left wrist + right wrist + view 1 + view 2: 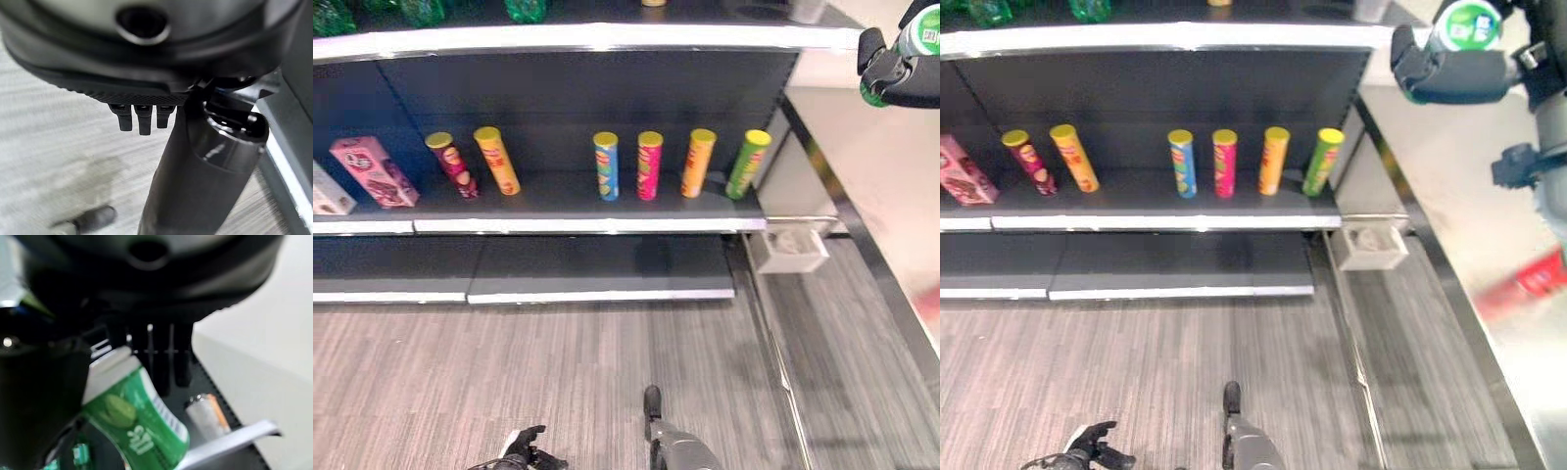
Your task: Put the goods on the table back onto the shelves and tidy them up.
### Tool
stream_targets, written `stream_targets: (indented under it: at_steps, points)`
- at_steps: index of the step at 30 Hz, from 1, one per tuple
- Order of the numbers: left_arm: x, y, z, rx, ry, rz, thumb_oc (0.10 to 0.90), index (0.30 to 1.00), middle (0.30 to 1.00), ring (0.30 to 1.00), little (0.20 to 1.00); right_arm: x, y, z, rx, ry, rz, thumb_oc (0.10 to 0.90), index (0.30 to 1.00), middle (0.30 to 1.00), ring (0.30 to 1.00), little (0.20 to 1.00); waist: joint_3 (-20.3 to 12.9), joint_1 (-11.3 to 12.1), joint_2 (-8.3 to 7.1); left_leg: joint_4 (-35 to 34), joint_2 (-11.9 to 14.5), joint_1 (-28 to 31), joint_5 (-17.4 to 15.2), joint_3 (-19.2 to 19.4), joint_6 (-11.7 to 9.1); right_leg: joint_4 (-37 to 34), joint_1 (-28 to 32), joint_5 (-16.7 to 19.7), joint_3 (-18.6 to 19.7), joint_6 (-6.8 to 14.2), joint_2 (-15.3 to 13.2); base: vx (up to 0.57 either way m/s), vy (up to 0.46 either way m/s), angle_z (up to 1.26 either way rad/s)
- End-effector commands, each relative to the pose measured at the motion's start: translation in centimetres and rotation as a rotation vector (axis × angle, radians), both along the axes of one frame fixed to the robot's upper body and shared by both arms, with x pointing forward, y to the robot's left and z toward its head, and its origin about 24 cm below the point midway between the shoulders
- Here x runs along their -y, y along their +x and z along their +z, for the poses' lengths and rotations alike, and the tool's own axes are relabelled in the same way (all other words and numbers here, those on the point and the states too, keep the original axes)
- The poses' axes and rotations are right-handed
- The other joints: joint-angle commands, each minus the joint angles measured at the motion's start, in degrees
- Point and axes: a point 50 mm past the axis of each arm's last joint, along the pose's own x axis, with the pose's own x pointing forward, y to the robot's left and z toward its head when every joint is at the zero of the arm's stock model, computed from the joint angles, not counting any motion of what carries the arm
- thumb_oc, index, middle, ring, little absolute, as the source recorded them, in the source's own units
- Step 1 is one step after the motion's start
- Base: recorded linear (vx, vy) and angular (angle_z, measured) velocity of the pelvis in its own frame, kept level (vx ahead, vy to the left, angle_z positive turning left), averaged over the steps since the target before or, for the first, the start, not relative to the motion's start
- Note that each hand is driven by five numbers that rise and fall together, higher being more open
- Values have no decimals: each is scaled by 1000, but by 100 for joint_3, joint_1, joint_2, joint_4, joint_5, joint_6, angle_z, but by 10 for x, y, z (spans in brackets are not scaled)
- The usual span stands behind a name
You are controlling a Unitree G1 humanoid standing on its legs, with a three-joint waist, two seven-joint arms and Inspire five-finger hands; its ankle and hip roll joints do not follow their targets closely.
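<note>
We are looking down at a dark shelving unit (558, 98) with white-edged shelves. Its middle shelf (578, 201) is carrying six upright tall snack tubes with yellow lids: a dark red tube (453, 166) and an orange tube (497, 162) leaning side by side toward the shelf's left part, then a blue tube (606, 166), a pink tube (649, 166), a second orange tube (698, 164) and a green tube (747, 164) spaced apart toward its right end, the green one standing nearest the right edge. At the shelf's left end a pink carton (374, 172) is sitting tilted beside a white box (328, 191). Green bottles (421, 10) are standing along the top shelf (587, 37).

Our right hand (1454, 70) is hovering by the top shelf's right end, its dark fingers and thumb curling round a green bottle with a white neck and a green-and-white label (134, 416). The bottle is lying tilted in the hand; in the right eye view we are seeing its round green and white end (1470, 23) above the fingers.

Our left hand (524, 450) is hanging low over the grey wood-look floor (509, 372), fingers relaxed and holding nothing.

A small white box (790, 250) is sitting on the floor at the shelving unit's lower right corner, and the pale desk (1469, 196) is running along the right side, with a blurred red item (1538, 279) on it.
</note>
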Motion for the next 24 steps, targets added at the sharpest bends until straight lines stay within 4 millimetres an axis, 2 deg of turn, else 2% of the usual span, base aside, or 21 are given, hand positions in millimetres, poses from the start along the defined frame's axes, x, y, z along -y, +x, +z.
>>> stream_targets:
  at_steps: [1,4,5,6,7,8,9,10,11,13,15,16,18,24]
  points:
    - [-35,-2,10,17,110,-38,800,900,900,900,900,-3,-29,56,228,-2,23,400,300,300,300,300,-409,107,-440,268,-53,-137,-327,435,-375,-210,624,-358,144,416,-48,227,-186,65]
    - [-37,-3,11,16,116,-40,800,900,900,900,900,-10,-29,62,231,-23,48,400,300,300,300,300,-442,170,-502,1125,25,-335,-440,539,-583,-203,959,-592,72,325,-40,191,-154,22]
    - [-37,-3,11,18,118,-52,800,900,900,900,900,-12,-29,64,232,-33,50,400,300,300,300,300,-396,219,-534,1575,19,-516,-300,574,-680,-215,1094,-642,85,283,-46,99,-172,1]
    - [-38,2,14,37,124,-61,800,900,900,900,900,-16,-28,71,231,-51,52,400,300,300,300,300,-228,288,-617,2658,74,-1111,166,688,-817,-213,1264,-736,58,177,-106,34,-162,2]
    - [-38,3,14,38,124,-58,800,900,900,900,900,-17,-25,72,223,-52,49,400,300,300,300,300,-193,286,-633,2973,170,-1334,250,828,-799,-220,1314,-774,21,127,-109,23,-189,16]
    - [-39,2,14,34,130,-57,800,900,900,900,900,-17,-23,75,210,-65,32,400,300,300,300,300,-131,308,-695,2960,494,-1583,314,1223,-691,-256,1452,-879,-118,115,-158,109,-121,6]
    - [-37,-2,11,9,128,-77,800,900,900,900,900,-18,-26,78,213,-84,24,400,300,300,300,300,-150,297,-709,2265,807,-1585,203,1609,-629,-289,1549,-949,-229,153,-255,178,-16,16]
    - [-36,-8,9,-28,142,-118,800,900,900,900,900,-23,-30,83,241,-99,40,400,300,300,300,300,-189,321,-675,1521,1042,-1706,621,1635,-747,-325,1621,-1013,-276,184,-315,244,105,39]
    - [-40,-13,8,-44,162,-117,800,900,900,900,900,-29,-32,86,262,-113,61,400,300,300,300,300,-218,434,-630,902,1094,-1796,1046,1285,-858,-369,1720,-1097,-216,211,-280,216,133,50]
    - [-42,-14,8,-39,166,-98,800,900,900,900,900,-35,-31,93,275,-129,75,400,300,300,300,300,-224,493,-592,532,1084,-1778,1253,962,-967,-406,1860,-1185,-120,218,-269,184,117,-37]
    - [-33,-19,4,-47,146,-98,800,900,900,900,900,-47,-19,96,253,-137,99,400,300,300,300,300,-410,499,-343,78,930,-1304,1094,960,-972,-451,1959,-1174,-7,326,-405,251,337,-119]
    - [-32,-21,3,-53,147,-99,800,900,900,900,900,-49,-16,97,252,-132,103,400,300,300,300,300,-481,510,-307,-12,862,-1199,1053,1032,-942,-471,1973,-1143,16,366,-481,216,383,-69]
    - [-37,-25,3,-62,165,-88,800,900,900,900,900,-53,-12,99,259,-120,116,400,300,300,300,300,-552,546,-308,-39,764,-1072,937,1156,-868,-482,1956,-1057,79,471,-622,102,253,-43]
    - [-44,-36,2,-96,189,-54,800,900,900,900,900,-61,-6,100,259,-149,107,400,300,300,300,300,-627,584,-365,-39,636,-958,754,1342,-742,-490,1919,-959,185,618,-803,21,108,7]
